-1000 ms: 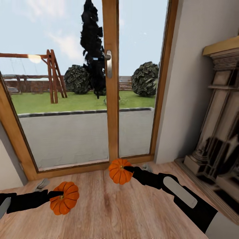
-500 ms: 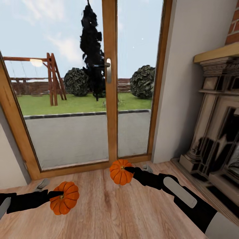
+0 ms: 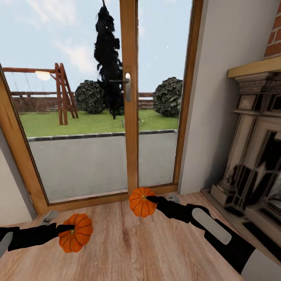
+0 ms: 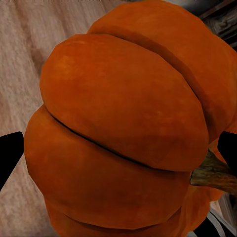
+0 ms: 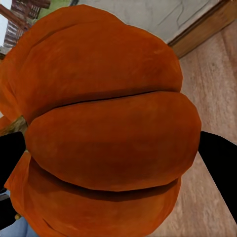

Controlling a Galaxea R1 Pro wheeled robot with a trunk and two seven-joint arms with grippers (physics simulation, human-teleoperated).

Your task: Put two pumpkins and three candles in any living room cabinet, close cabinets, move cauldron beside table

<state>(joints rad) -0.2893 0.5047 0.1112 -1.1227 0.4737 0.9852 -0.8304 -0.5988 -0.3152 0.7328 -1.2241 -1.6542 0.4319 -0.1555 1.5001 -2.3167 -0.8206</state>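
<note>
Currently both arms carry a pumpkin each, head view facing a glazed patio door.

Far left: pale wall strip, then the wooden door frame (image 3: 15, 152). Low at the left edge, the left arm (image 3: 27, 237) reaches in, black. The left pincer (image 3: 68, 230) is clamped on the left pumpkin (image 3: 75, 232), held above the wood floor (image 3: 128, 249), stem end turned toward the pincer. In the left wrist view that pumpkin (image 4: 123, 128) sits between two black fingertips (image 4: 9, 155), one at each side edge, brown stem poking out beside one of them.

Behind the left arm, a grey bracket-like piece (image 3: 48, 216) shows against the floor by the door sill; it is part of that arm.

Centre: door mullion (image 3: 130, 93) with a metal handle (image 3: 127, 86). Outside: swing frame (image 3: 62, 91), dark tall tree (image 3: 108, 58), two round bushes (image 3: 90, 93), lawn, grey paving.

Right of the mullion base, the right pumpkin (image 3: 143, 201) hangs over the floor just in front of the door sill, higher in frame than the left one and well apart from it. The right pincer (image 3: 152, 200) is closed on it at the stem side; the right arm (image 3: 210, 230) runs back to the lower right corner, black with a grey panel. Right wrist view: same pumpkin (image 5: 103, 128) wedged between black fingertips (image 5: 219, 160), floor and door sill behind it.

Right side: plain wall (image 3: 222, 86), then a carved stone fireplace surround (image 3: 253, 156) with a wooden mantel (image 3: 253, 66) and brick above it.
</note>
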